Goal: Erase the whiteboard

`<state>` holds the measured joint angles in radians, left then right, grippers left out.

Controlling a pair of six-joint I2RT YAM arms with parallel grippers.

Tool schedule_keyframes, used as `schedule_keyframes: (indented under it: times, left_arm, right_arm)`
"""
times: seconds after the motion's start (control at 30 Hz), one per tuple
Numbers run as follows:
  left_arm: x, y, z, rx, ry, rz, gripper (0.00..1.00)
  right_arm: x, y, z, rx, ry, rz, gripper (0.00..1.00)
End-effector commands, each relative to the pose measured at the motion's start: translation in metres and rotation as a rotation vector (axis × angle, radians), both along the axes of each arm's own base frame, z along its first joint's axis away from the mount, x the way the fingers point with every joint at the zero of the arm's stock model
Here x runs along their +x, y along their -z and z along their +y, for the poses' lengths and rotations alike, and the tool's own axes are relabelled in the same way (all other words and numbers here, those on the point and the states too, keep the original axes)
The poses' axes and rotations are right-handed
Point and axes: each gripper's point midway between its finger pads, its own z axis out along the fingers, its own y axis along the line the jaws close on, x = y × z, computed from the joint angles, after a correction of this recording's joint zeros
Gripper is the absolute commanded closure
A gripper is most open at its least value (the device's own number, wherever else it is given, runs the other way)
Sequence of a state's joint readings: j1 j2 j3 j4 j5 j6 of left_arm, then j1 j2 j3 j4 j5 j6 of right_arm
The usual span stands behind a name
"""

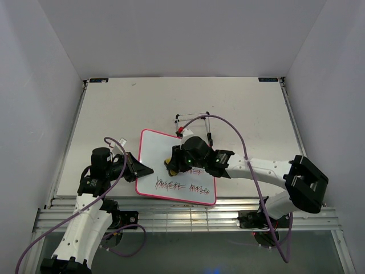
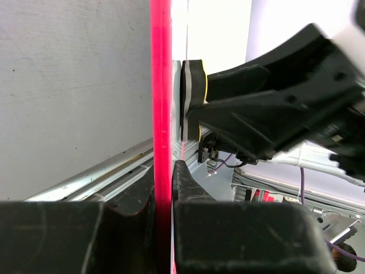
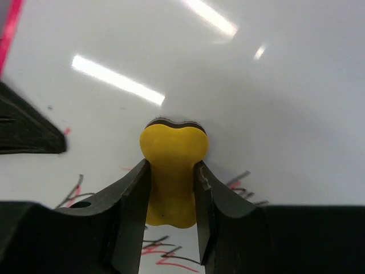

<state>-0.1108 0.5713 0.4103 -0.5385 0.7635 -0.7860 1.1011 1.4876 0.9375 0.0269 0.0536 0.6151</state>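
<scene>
Scribbles (image 1: 177, 185) too small to read. Right end effector (image 1: 171, 165) hides whiteboard (image 1: 157, 146) middle and most of eraser (image 3: 173, 149). Frame (image 2: 161, 114) blurred in left wrist view, cut off at top and bottom.

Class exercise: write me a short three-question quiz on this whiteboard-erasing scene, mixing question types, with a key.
1. True or false: the left end effector clamps the whiteboard's pink frame.
2. What does the right end effector hold? A) marker B) yellow eraser C) cloth
3. Fill in: the scribbles lie toward the board's ____ edge (near/far from the robot).
Key: 1 true; 2 B; 3 near.
</scene>
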Motion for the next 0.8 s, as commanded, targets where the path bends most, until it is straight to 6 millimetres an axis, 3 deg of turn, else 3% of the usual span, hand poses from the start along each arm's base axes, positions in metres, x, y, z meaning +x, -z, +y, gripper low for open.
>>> schedule_keyframes:
  times: [0.0, 0.03, 0.17, 0.23, 0.3, 0.47, 0.57, 0.6, 0.77]
  left_arm:
    - [0.013, -0.015, 0.005, 0.055, -0.015, -0.119, 1.00]
    - [0.013, -0.016, 0.005, 0.056, -0.014, -0.121, 1.00]
    - [0.012, -0.014, 0.005, 0.058, -0.012, -0.118, 1.00]
    - [0.012, -0.014, 0.005, 0.056, -0.010, -0.119, 1.00]
    - [0.012, -0.014, 0.005, 0.055, -0.009, -0.120, 1.00]
    - [0.011, -0.014, 0.005, 0.055, -0.007, -0.119, 1.00]
    - [0.011, -0.013, 0.004, 0.053, -0.005, -0.118, 1.00]
    - [0.011, -0.013, 0.005, 0.054, -0.007, -0.118, 1.00]
    - [0.012, -0.013, 0.005, 0.052, -0.012, -0.116, 1.00]
  right_arm:
    - [0.002, 0.054, -0.055, -0.144, 0.111, 0.101, 0.91]
    - [-0.003, 0.071, -0.072, -0.180, 0.127, 0.127, 0.91]
    - [0.000, 0.094, -0.114, -0.219, 0.196, 0.165, 0.91]
    - [0.002, 0.094, -0.120, -0.215, 0.199, 0.173, 0.91]
    - [0.001, 0.088, -0.112, -0.207, 0.165, 0.174, 0.91]
    - [0.003, 0.050, -0.068, -0.111, 0.094, 0.117, 0.91]
    - [-0.005, 0.018, -0.027, -0.051, 0.019, 0.078, 0.91]
    - [-0.011, 0.002, -0.005, -0.021, -0.019, 0.062, 0.91]
    - [-0.026, -0.022, 0.052, 0.009, -0.093, 0.044, 0.92]
